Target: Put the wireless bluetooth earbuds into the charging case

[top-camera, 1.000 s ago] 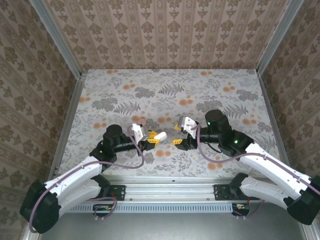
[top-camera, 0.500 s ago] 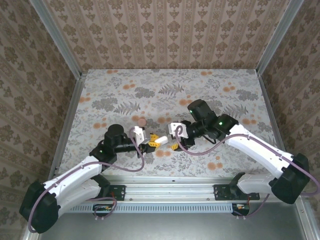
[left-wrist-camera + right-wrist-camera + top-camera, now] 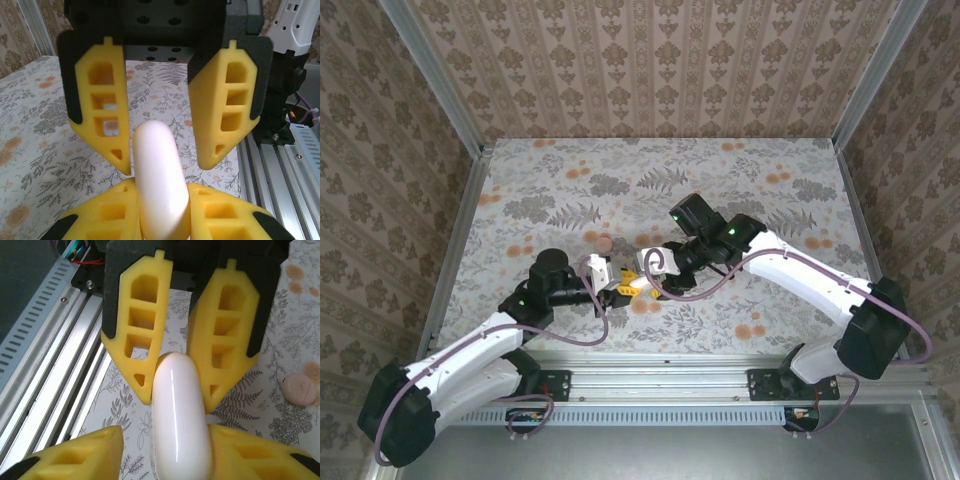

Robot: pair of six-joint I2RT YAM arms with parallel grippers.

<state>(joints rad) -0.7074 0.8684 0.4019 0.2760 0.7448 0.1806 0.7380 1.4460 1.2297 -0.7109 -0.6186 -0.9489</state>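
Low centre of the overhead frame, both grippers nose to nose. The left gripper (image 3: 161, 187) is clamped on one end of the case (image 3: 154, 150), fingers tight on both flanks; the right gripper (image 3: 166, 435) straddles the other end with its jaws spread, one finger about touching, a gap at the other, so no real grip there by my read. The case looks like a sealed pebble, lid down, no seam parted; so the pick-up is done, the opening is left, then both earbuds to seat. They are too small for me to pick out on the floral table (image 3: 740, 180); a pink disc (image 3: 300, 388) sits at the right edge of the right wrist frame.
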